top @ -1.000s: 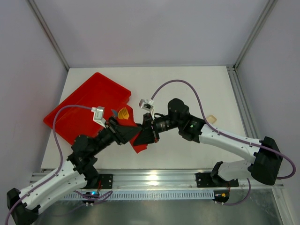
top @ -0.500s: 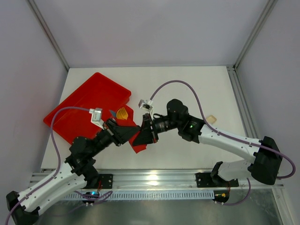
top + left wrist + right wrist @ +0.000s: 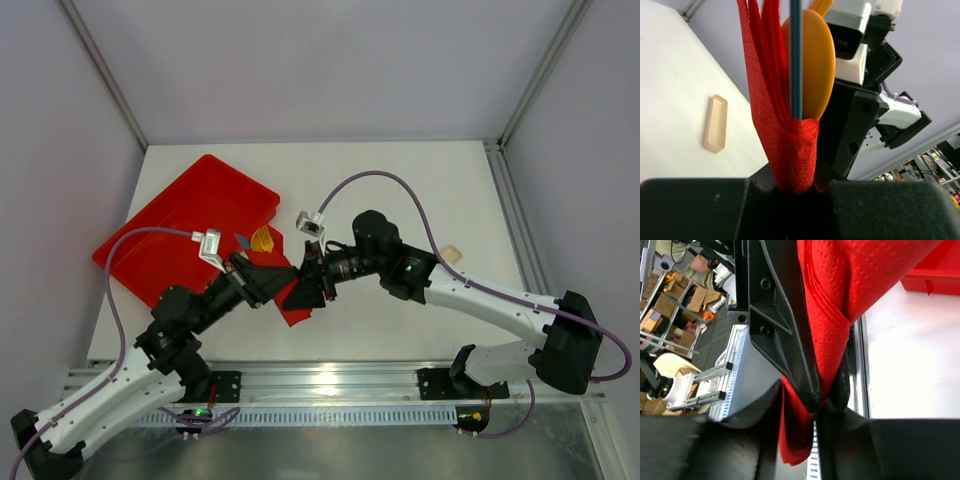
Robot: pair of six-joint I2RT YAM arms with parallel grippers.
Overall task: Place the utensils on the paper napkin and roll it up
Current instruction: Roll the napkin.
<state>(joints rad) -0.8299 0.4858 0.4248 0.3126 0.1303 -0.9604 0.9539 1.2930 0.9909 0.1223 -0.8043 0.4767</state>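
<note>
The red paper napkin (image 3: 296,302) is bunched round the utensils and held off the table between both arms. My left gripper (image 3: 795,184) is shut on its lower end (image 3: 790,150). An orange spoon-shaped utensil (image 3: 812,60) and a slim blue one (image 3: 796,55) stick out of the top; from above the orange end (image 3: 262,239) shows beyond the left wrist. My right gripper (image 3: 812,415) faces the left one (image 3: 272,283). Its jaws stand slightly apart around a fold of napkin (image 3: 840,300) and the left finger (image 3: 785,340).
The large red tray (image 3: 175,225) lies at the back left, close behind the left wrist. A small pale tan piece (image 3: 452,253) lies flat on the white table to the right, also visible in the left wrist view (image 3: 716,122).
My left gripper has closed onto the napkin bundle. The right gripper's jaws have loosened from their tight grip. Both arms have stayed nearly in place.
</note>
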